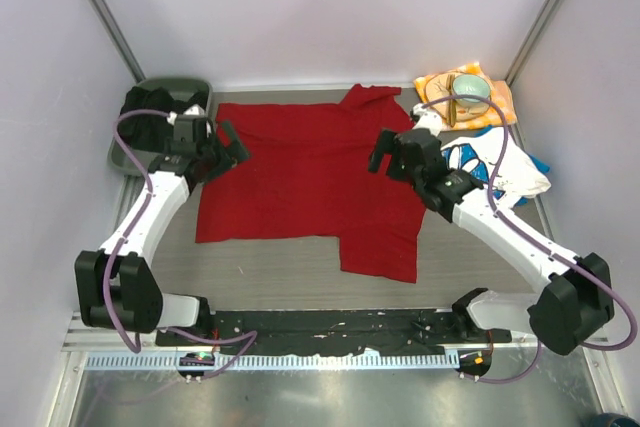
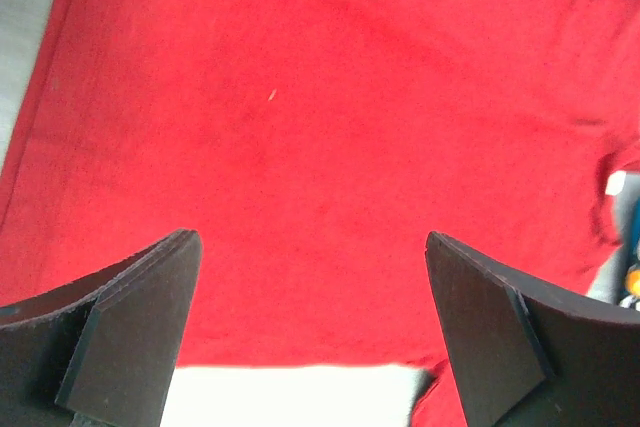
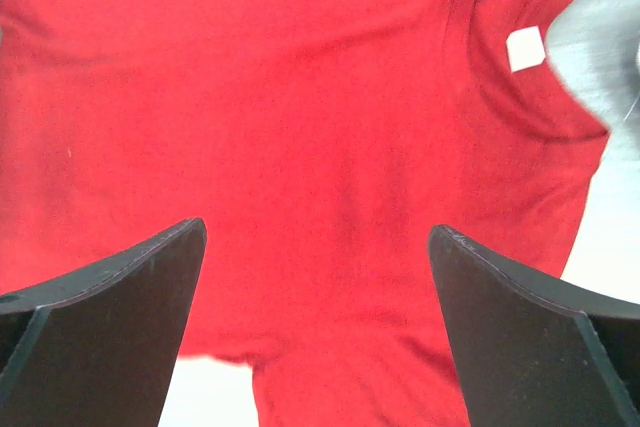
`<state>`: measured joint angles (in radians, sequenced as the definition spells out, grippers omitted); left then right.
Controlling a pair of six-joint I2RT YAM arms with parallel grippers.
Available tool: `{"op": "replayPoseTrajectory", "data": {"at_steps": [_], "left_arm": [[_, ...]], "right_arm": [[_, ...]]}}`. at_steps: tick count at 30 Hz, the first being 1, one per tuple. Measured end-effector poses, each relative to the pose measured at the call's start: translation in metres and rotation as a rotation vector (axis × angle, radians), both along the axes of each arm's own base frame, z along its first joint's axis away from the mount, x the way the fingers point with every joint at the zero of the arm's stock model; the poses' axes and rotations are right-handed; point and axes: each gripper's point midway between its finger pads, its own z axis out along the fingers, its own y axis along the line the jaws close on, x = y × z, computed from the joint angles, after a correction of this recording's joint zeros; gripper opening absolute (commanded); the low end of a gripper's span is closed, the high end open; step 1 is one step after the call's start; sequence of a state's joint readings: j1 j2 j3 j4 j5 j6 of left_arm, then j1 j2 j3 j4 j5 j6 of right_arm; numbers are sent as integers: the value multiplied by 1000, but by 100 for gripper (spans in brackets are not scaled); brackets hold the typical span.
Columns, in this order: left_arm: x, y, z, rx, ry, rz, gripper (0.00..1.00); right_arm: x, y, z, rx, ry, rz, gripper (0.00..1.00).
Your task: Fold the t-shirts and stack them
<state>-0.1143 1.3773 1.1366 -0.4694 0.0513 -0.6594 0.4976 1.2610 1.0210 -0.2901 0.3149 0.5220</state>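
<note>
- Top external view: I see the red t-shirt (image 1: pixel 300 172) spread flat on the table (image 1: pixel 270 292), in the middle between my two arms. One sleeve points to the far side and the other toward the arm bases.
- My left gripper (image 1: pixel 236 147) sits over the shirt's left edge. Its jaws are wide apart with nothing between them.
- My right gripper (image 1: pixel 378 152) sits over the right part of the same shirt. Its jaws are also spread wide and empty.
- The printed t-shirt (image 1: pixel 515 179) lies crumpled just beside the red one's right edge. It is white with blue showing, and my right arm crosses over part of it.
- Behind it, in the far right corner, an orange-yellow cloth (image 1: pixel 503 105) has a bowl (image 1: pixel 470 90) resting on it.
- A dark tray (image 1: pixel 170 89) sits in the far left corner, behind my left arm.
- Left wrist view: both dark fingers (image 2: pixel 140 317) frame plain red cloth, with a strip of bare table low between them. The tips do not touch the fabric.
- Right wrist view: red cloth fills the gap between the open jaws. The collar with its white label (image 3: pixel 526 48) shows at the upper right.
</note>
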Motion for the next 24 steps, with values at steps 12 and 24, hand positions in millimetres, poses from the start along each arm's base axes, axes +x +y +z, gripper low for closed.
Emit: {"op": "replayPoseTrajectory", "data": {"at_steps": [12,24], "left_arm": [[-79,77,-79,-39,228,257,98],[-121,94,-107,4,396,458,85]], "right_arm": [[-51,16,-47,-45,83,101,100],[-62,14,-55,-40,97,117,100]]}}
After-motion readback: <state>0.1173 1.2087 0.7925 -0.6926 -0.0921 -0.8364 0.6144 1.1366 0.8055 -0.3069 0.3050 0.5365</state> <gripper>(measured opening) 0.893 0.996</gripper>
